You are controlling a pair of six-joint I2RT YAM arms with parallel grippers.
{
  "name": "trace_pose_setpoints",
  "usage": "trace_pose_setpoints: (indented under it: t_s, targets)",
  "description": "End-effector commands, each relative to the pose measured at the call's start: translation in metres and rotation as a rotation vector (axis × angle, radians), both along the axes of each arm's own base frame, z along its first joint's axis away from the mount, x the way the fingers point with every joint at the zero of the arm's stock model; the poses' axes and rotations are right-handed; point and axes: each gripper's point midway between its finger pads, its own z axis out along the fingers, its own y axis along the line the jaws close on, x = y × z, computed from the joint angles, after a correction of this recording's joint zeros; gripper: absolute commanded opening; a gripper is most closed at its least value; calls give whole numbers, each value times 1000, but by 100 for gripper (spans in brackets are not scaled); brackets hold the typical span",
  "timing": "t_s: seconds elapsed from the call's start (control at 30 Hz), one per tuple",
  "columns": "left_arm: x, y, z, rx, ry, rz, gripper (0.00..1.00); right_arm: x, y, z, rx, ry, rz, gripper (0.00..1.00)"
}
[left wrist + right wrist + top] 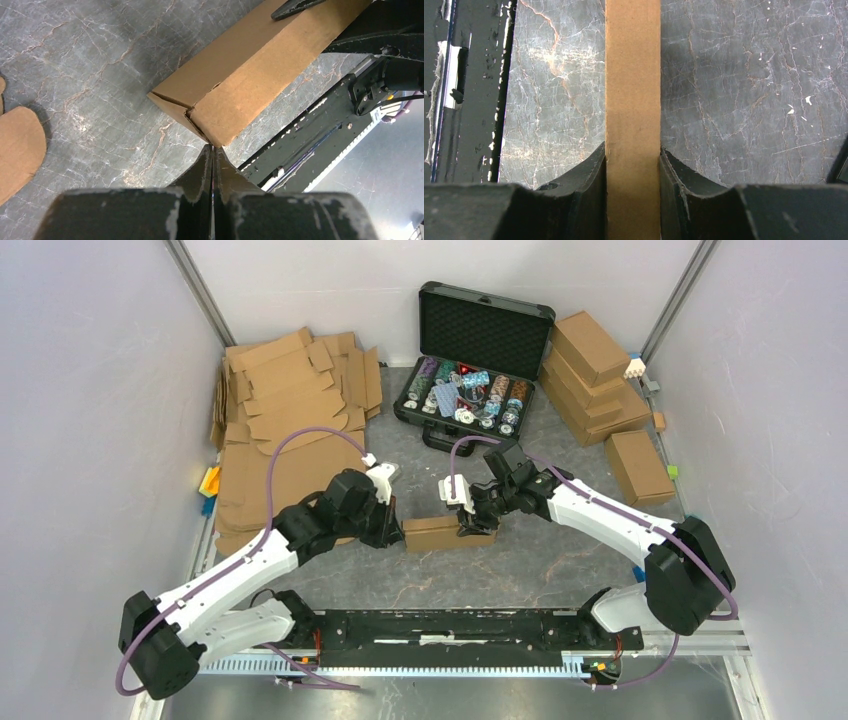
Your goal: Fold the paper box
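The paper box [438, 532] is held closed in the air above the middle of the table, between both arms. In the left wrist view the paper box [250, 75] shows its near corner, with a seam slightly open. My left gripper [213, 148] is shut and empty, its tips touching that corner; it sits at the box's left end [392, 528]. My right gripper [633, 165] is shut on the paper box [633, 100], one finger on each broad face, at its right end [478, 520].
A stack of flat cardboard blanks [285, 410] lies at the back left. An open black case [470, 370] of small items stands at the back. Finished brown boxes [600, 380] are piled at the back right. The black arm base rail [450, 630] runs along the near edge.
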Motion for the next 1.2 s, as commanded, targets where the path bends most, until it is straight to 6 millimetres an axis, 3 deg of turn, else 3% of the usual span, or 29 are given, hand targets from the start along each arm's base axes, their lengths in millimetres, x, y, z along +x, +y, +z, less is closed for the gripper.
trace_pose_setpoints:
  t_s: [0.0,0.23,0.37,0.47,0.53,0.77,1.0,1.17]
  targets:
    - [0,3,3,1,-17,-1,5,-5,-1,2,15,1,15,30]
    - [-5,3,45,-86,-82,-8,45,-5,-1,1,11,3,13,30]
    - [-2,-2,64,-121,-107,-18,46,-5,0,3,15,2,16,30]
    - [6,-3,68,-110,-109,-1,40,-5,0,3,16,2,16,30]
    - [12,-3,67,-93,-111,8,43,-5,0,3,16,1,16,30]
    - [20,1,38,-33,-77,34,48,-5,-1,1,10,4,12,30]
    - [13,10,-8,-46,13,77,33,-5,-1,0,8,5,10,30]
    - [9,10,-30,-64,63,115,31,-4,-1,-1,7,9,8,30]
